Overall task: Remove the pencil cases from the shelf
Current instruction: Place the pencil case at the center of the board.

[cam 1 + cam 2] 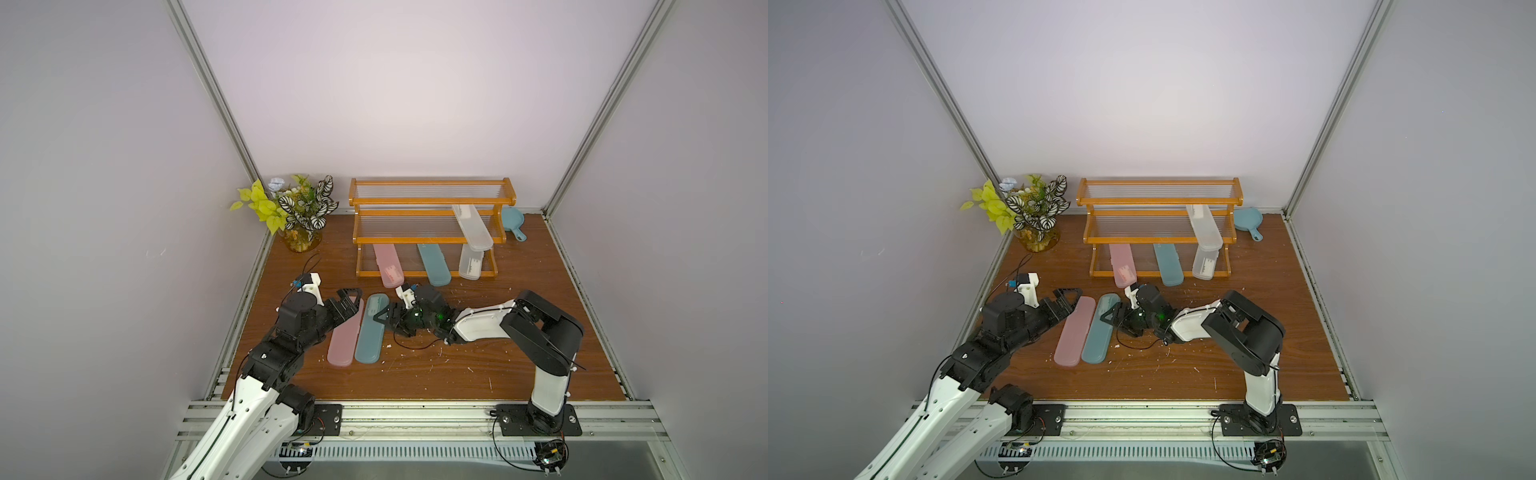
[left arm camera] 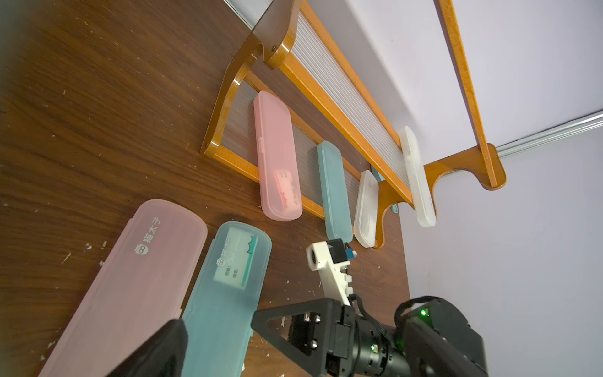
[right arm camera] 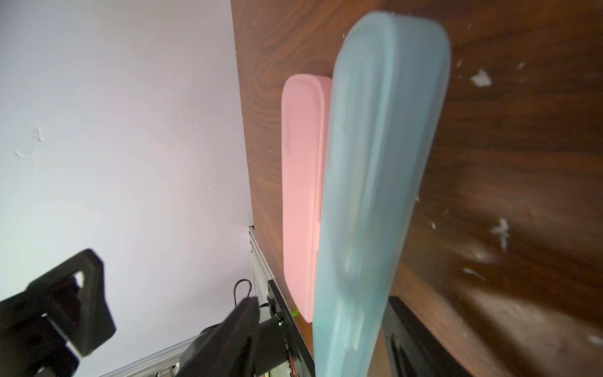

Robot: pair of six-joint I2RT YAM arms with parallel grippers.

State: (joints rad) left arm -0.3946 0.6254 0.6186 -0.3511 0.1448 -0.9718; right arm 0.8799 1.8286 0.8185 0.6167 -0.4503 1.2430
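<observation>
Both arms stretch low inward, left hand (image 1: 353, 300) open, right hand (image 1: 386, 322) open beside a teal case (image 1: 370, 336).

Shelf (image 1: 432, 200) w/ 4 cases (image 1: 434, 264) (2 off)

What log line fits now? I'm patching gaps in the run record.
left gripper: open, by pink case on table | right gripper: open, at teal case beside it | shelf: holds four cases

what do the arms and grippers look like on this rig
The left arm and right arm have white shells, black joints and thin black cables. The left gripper and right gripper are black with triangular cut-outs. A white camera mount sits at each wrist; green lights glow on the right one.
</observation>
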